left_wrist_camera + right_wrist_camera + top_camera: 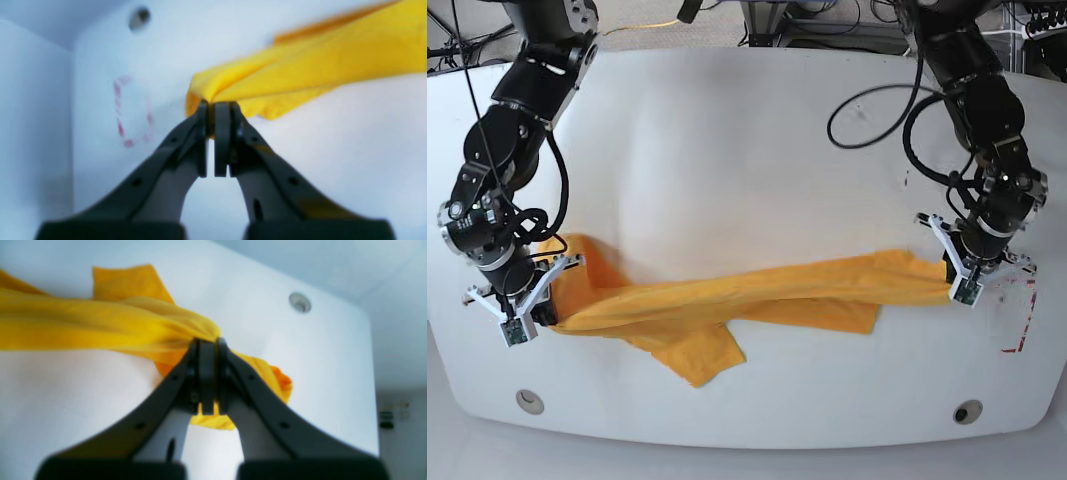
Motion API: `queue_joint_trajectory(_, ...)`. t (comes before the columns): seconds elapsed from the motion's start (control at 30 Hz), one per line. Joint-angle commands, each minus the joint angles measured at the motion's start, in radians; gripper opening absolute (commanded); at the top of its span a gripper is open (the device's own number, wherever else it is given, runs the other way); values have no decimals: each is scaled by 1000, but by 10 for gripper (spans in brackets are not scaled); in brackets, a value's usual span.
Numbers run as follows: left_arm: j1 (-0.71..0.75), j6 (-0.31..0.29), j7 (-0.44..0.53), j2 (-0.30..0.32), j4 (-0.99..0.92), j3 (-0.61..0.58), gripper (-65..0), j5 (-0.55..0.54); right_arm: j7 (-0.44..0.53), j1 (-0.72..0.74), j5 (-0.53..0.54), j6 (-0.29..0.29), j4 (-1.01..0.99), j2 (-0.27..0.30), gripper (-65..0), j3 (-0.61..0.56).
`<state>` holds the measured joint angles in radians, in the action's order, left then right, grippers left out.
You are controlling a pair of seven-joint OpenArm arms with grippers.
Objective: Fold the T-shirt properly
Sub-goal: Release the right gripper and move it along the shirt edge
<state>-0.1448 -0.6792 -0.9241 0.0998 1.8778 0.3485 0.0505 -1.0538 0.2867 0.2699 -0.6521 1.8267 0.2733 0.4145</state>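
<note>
T-shirt (pixel 757 295), stretched as a twisted band above the near half of the white table (pixel 747 130), is clamped at each end by your left tool (pixel 210 110) and right tool (pixel 206 343). Pull further and bunched cloth may slip free. Both tools sit near side edges; open room lies beyond.
</note>
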Motion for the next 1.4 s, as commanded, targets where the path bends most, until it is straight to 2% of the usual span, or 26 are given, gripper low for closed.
queue_joint_trajectory(0.0,52,3,29,27,39,28,-650,-10,28,-42,19,-2,40,-15,-650,39)
queue_joint_trajectory(0.23,201,-19,29,36,41,117,-650,-7,28,-220,19,-2,81,-70,-650,97)
queue_joint_trajectory(0.37,250,-19,30,38,38,169,-650,-2,28,-306,19,-2,84,-130,-650,134)
queue_joint_trajectory(0.43,276,-19,30,59,38,186,-650,-2,28,-340,19,-2,83,-147,-650,143)
queue_joint_trajectory(0.57,327,-19,30,81,38,192,-650,-4,28,-419,19,-4,83,-180,-650,145)
queue_joint_trajectory(0.67,356,-19,30,94,38,192,-650,-4,25,-465,19,-31,84,-197,-644,143)
queue_joint_trajectory(0.73,363,-19,30,100,38,192,-650,-4,8,-485,19,-46,84,-208,-606,142)
queue_joint_trajectory(0.9,376,-19,30,108,36,192,-650,-4,-84,-507,21,-46,87,-243,-317,148)
queue_joint_trajectory(0.97,380,-19,30,107,36,192,-650,-4,-92,-507,30,-46,109,-243,-257,148)
queue_joint_trajectory(1.07,382,-19,30,107,36,192,-650,-2,-93,-502,90,-46,138,-237,-249,148)
queue_joint_trajectory(1.2,382,-19,30,107,36,189,-650,-2,-93,-430,180,-46,127,-184,-247,142)
queue_joint_trajectory(1.37,382,-19,30,107,36,192,-650,-1,-95,-292,180,-46,8,-164,-247,137)
